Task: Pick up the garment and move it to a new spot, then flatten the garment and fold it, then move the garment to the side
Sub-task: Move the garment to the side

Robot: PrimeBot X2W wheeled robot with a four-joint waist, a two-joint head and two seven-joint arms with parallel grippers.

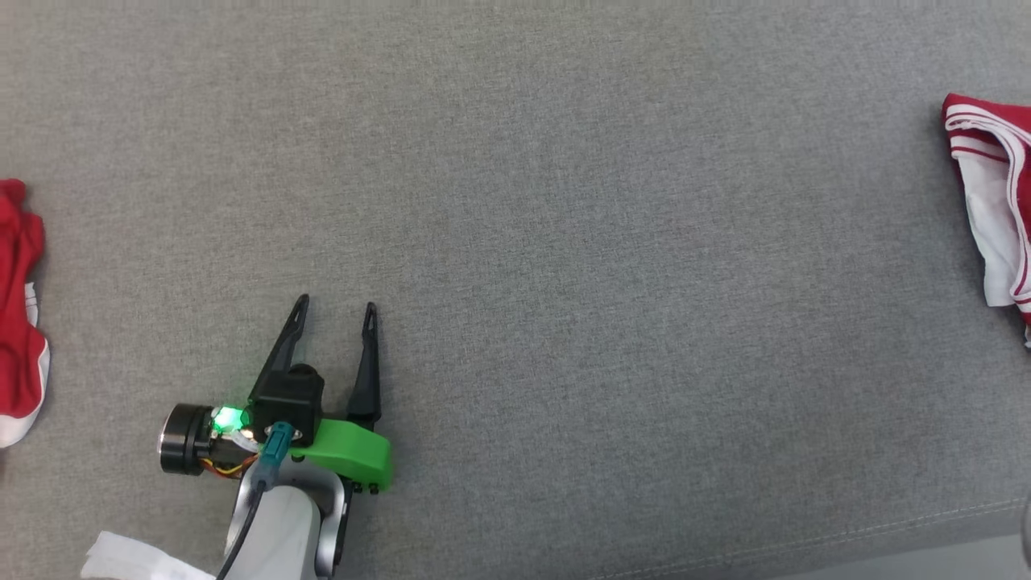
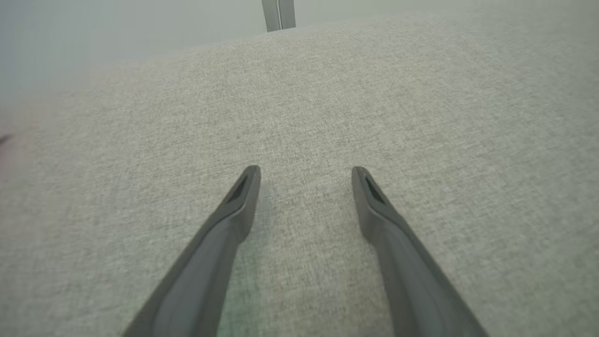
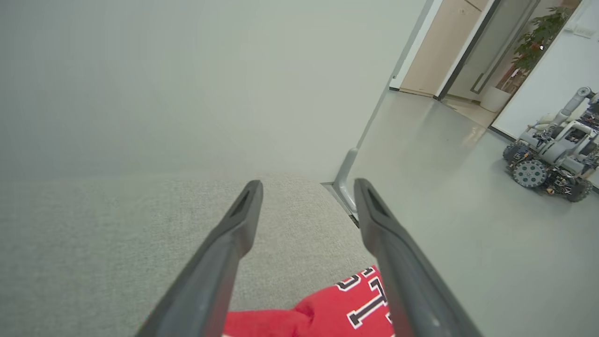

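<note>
Both wide open, empty: right pincer (image 3: 307, 186) over the garment (image 3: 327, 314), left pincer (image 1: 336, 304) well apart.

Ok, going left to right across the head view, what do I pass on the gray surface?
red garment at the left edge → left gripper, fingers apart and pointing up the view → red and white garment at the right edge
</note>
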